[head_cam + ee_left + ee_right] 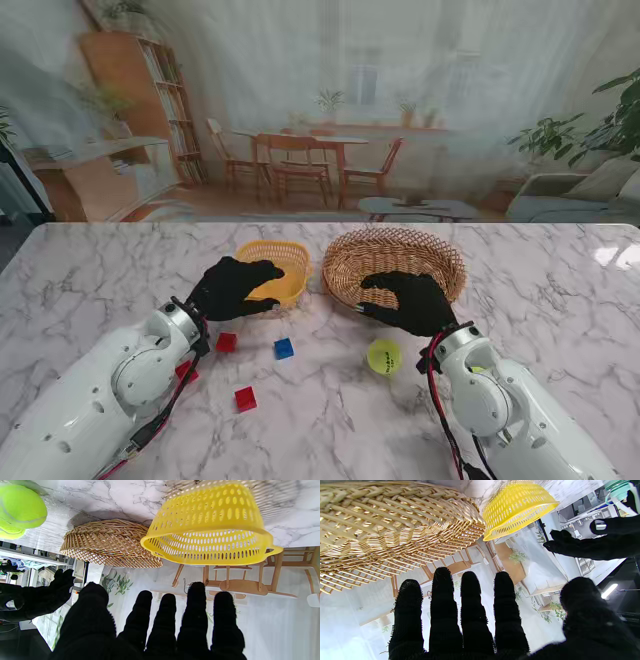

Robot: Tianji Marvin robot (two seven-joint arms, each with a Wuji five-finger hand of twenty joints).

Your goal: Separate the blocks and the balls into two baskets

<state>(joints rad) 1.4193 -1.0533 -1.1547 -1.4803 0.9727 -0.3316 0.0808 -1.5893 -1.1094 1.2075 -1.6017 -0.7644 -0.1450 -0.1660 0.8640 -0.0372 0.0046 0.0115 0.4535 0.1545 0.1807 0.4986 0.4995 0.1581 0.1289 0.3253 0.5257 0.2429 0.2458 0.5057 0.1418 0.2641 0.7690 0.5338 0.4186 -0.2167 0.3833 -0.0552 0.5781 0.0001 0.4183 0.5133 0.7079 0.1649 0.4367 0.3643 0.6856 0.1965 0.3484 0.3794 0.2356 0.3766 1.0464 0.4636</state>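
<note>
A yellow plastic basket point(286, 254) and a woven wicker basket point(396, 256) stand side by side at mid-table. My left hand point(232, 288) hovers open at the near edge of the yellow basket point(212, 525), fingers point(197, 615) spread and empty. Over the near rim of the wicker basket point(382, 527) my right hand point(412, 300) is also open, holding nothing. A tennis ball point(384, 356) lies just nearer to me than the right hand. Two red blocks point(226, 342) point(245, 398) and a blue block point(284, 348) lie near the left forearm. A third red block point(186, 372) is partly hidden by that arm.
The wicker basket point(110, 545) and the tennis ball point(20, 507) also show in the left wrist view. The marble table point(560, 300) runs wide to both sides. A printed room backdrop stands behind the far edge.
</note>
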